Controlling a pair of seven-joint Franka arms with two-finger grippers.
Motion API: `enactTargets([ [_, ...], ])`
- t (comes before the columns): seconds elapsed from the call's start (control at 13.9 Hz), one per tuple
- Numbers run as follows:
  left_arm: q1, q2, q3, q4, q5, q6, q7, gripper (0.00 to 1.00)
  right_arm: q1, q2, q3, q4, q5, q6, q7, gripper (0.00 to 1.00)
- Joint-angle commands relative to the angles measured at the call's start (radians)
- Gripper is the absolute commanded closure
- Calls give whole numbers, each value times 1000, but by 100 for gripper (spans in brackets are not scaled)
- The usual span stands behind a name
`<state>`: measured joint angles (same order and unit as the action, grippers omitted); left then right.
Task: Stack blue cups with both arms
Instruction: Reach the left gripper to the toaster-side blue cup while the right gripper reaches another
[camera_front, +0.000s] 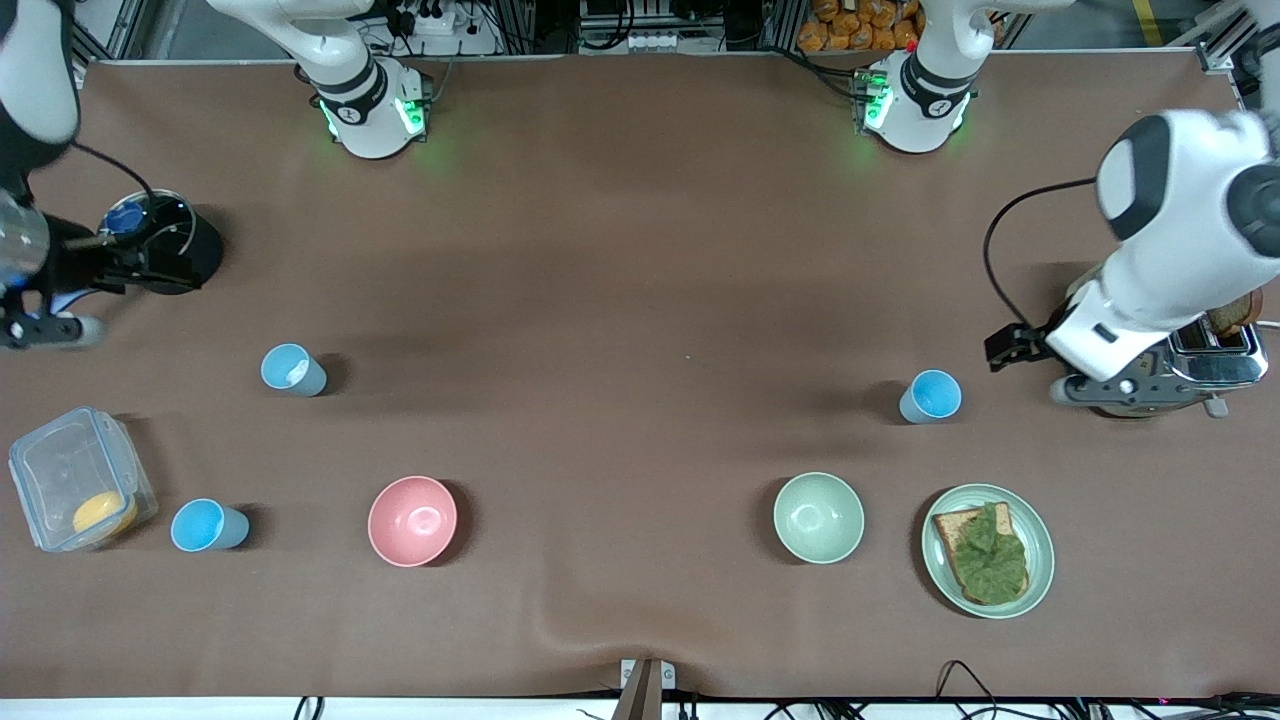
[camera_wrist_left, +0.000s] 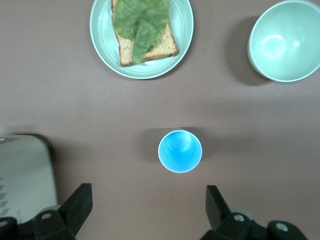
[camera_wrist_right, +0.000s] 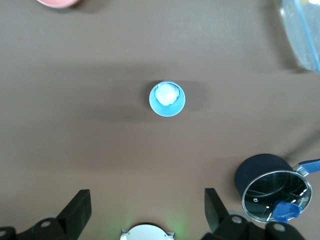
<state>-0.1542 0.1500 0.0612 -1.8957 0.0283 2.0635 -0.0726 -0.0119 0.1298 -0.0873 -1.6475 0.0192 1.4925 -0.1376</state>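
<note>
Three blue cups stand upright on the brown table. One (camera_front: 930, 396) is toward the left arm's end, beside the toaster. It shows in the left wrist view (camera_wrist_left: 180, 151), just ahead of my left gripper (camera_wrist_left: 147, 206) (camera_front: 1015, 345), which is open, empty and above the table by the toaster. A second cup (camera_front: 293, 369) toward the right arm's end has something white inside. It shows in the right wrist view (camera_wrist_right: 167, 99), well below my open, empty right gripper (camera_wrist_right: 146, 210), which is high at the table's end (camera_front: 45, 328). A third cup (camera_front: 208, 525) stands beside the clear container.
A pink bowl (camera_front: 412, 520) and a pale green bowl (camera_front: 818, 517) sit nearer the front camera. A plate with toast and lettuce (camera_front: 1040, 545) lies beside the green bowl. A toaster (camera_front: 1215, 355), a black pot with a glass lid (camera_front: 165, 240) and a clear lidded container (camera_front: 70, 470) stand at the table's ends.
</note>
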Motion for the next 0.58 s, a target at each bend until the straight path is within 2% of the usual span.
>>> enactTargets([
  [0.0, 7, 29, -1, -57, -10, 72, 18, 0, -20, 72, 8, -4, -5, 6, 16, 0],
  [0.14, 13, 83, -1, -56, -25, 108, 13, 0, 3, 96, 9, -55, -7, 69, 96, 0],
  [0.36, 36, 143, -4, -56, -94, 135, 16, 0, 29, 162, 9, -155, -5, 248, 136, 0],
  [0.5, 36, 174, -6, -57, -107, 151, 17, 0, 41, 168, 9, -237, -5, 366, 139, 0],
])
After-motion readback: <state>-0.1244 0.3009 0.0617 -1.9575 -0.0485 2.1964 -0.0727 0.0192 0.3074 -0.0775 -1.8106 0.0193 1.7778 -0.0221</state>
